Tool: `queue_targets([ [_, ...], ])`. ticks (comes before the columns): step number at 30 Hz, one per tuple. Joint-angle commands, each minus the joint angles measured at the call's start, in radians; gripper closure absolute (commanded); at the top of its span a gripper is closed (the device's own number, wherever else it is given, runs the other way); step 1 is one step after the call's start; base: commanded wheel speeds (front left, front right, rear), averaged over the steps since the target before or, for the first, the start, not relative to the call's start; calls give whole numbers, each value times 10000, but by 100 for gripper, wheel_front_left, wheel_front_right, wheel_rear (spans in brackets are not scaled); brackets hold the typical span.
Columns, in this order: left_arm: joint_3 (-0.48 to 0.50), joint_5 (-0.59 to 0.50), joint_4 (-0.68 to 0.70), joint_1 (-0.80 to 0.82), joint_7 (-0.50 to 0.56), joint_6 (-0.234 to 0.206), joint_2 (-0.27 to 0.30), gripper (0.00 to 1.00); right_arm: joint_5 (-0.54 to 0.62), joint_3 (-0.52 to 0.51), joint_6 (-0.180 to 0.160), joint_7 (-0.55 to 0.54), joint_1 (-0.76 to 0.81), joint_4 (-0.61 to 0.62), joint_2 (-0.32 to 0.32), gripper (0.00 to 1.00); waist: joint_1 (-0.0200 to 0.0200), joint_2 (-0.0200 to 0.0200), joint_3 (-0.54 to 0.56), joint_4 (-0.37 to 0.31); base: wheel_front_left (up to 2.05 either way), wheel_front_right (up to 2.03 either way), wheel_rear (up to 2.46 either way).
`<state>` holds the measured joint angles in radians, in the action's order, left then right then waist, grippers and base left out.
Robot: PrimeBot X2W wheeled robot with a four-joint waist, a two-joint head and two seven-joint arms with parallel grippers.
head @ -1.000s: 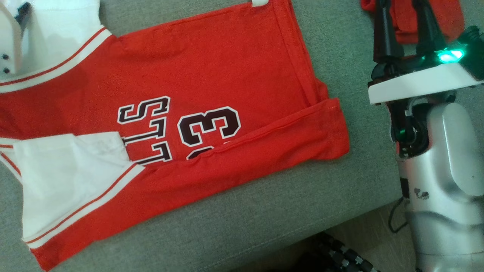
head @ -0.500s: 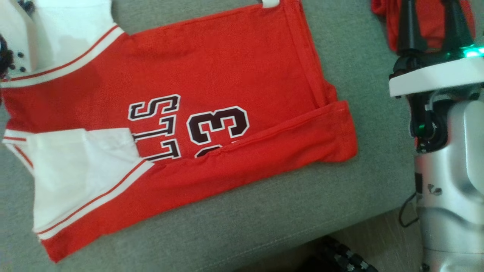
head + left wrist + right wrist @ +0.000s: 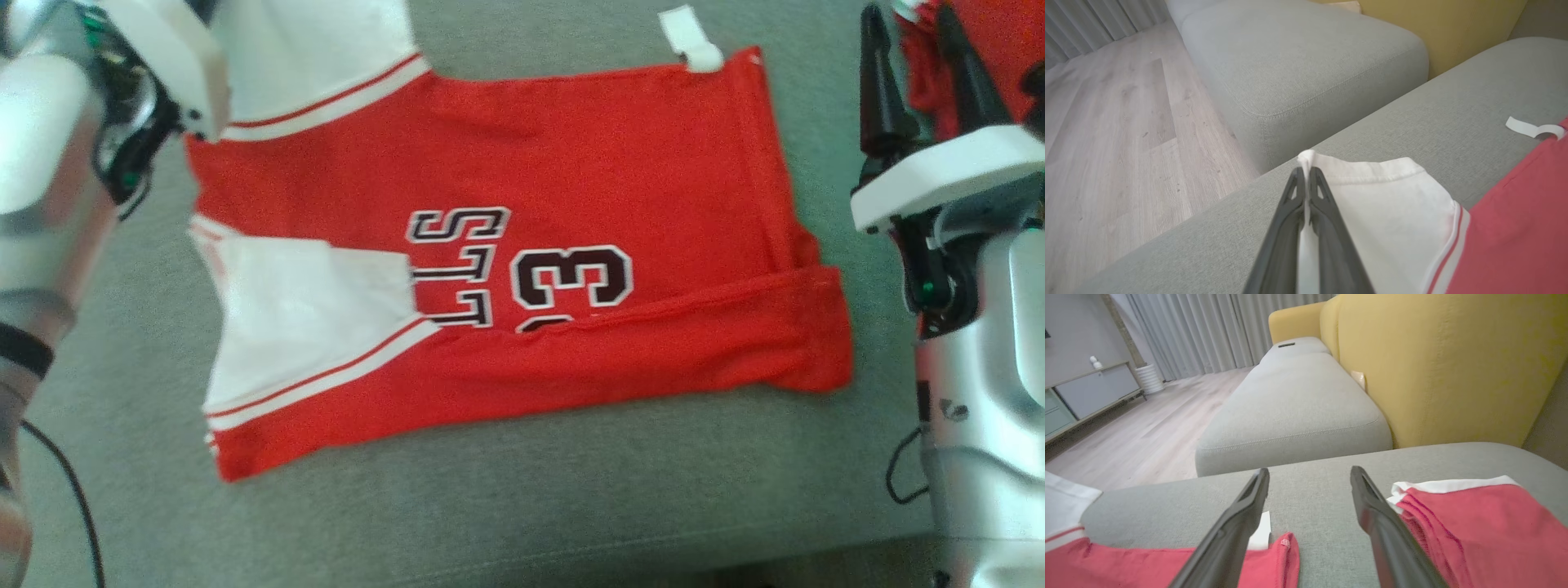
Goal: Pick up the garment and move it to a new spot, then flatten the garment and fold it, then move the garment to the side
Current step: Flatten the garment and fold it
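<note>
While the grey sofa seat [image 3: 531, 506] carries everything, the red garment [image 3: 571, 163] lies flat across its middle with the hem toward the right end. Its near long side is already turned over the printed number. A second red cloth [image 3: 996, 49] sits at the far right corner, apart from it.

I judge that the folding step is in hand. The left gripper [image 3: 1305, 173] is closed tightly on the edge of the far white sleeve [image 3: 1384, 204], close to the left end of the seat. The right gripper [image 3: 1309, 471] stands wide and holds nothing, above the bare seat between the hem and the second cloth. A small white tag [image 3: 690, 41] sticks out at the far hem corner.

The next move calls for bringing the right gripper to the far hem corner to grip it while the left keeps hold of the sleeve, low and slow, so that the finished near fold is not dragged.

Against the earlier picture the whole head view has shifted, so the camera has moved. The garment keeps its shape and fold, and more of the left arm now shows.
</note>
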<state>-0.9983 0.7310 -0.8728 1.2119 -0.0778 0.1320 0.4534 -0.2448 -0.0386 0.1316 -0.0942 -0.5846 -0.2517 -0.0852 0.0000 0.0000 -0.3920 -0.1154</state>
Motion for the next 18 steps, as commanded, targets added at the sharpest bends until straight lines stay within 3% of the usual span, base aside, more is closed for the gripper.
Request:
queue_targets([
  [1,250,42,348,341,-238,-16,249,100,-18,215,-9,-140,-104,58,-163,0,0,0,408,657,0,0,0],
  [9,-32,16,1688,-220,-558,-110,-120,100,10,516,-9,-687,-694,-2356,-1129,0,0,0,446,1567,0,0,0],
  [18,-209,-25,2888,-464,-367,-367,-29,100,-261,1455,-9,-809,-1763,-4566,-1938,0,0,0,91,1899,0,0,0],
])
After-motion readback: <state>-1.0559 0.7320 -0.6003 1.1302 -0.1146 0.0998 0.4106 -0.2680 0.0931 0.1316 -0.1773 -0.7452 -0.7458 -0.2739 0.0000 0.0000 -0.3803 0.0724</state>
